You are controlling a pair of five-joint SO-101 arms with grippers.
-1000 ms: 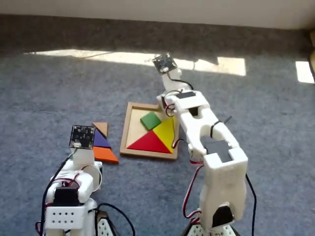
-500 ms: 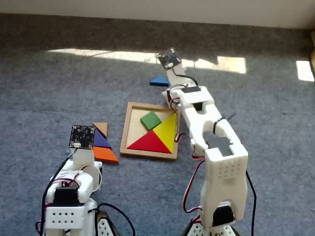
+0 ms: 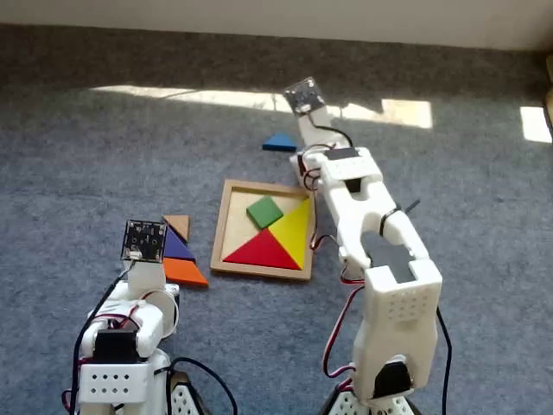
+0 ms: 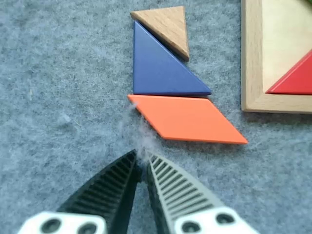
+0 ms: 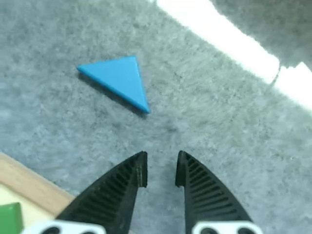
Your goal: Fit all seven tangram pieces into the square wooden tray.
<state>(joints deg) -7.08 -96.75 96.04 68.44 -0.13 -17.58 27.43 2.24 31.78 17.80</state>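
The square wooden tray [image 3: 226, 226] holds a green square [image 3: 264, 212], a yellow triangle [image 3: 294, 232] and a red triangle [image 3: 259, 251]. A light blue triangle [image 3: 279, 143] [image 5: 117, 78] lies on the carpet beyond the tray. My right gripper [image 5: 161, 168] hovers just short of it, open, with nothing between its fingers. Left of the tray lie a wooden triangle [image 4: 165, 27], a dark blue triangle [image 4: 158, 68] and an orange parallelogram [image 4: 187, 119], edge to edge. My left gripper [image 4: 141, 163] is shut and holds nothing, its tips close to the parallelogram's near corner.
Grey carpet [image 3: 104, 173] covers the floor, with a sunlit strip [image 3: 199, 97] along the far side. The right arm [image 3: 363, 207] stretches beside the tray's right rim. The left arm's base [image 3: 121, 346] stands at the near left.
The right arm has swung away from over the tray toward the far side, putting down the light blue triangle. The left arm has not moved.
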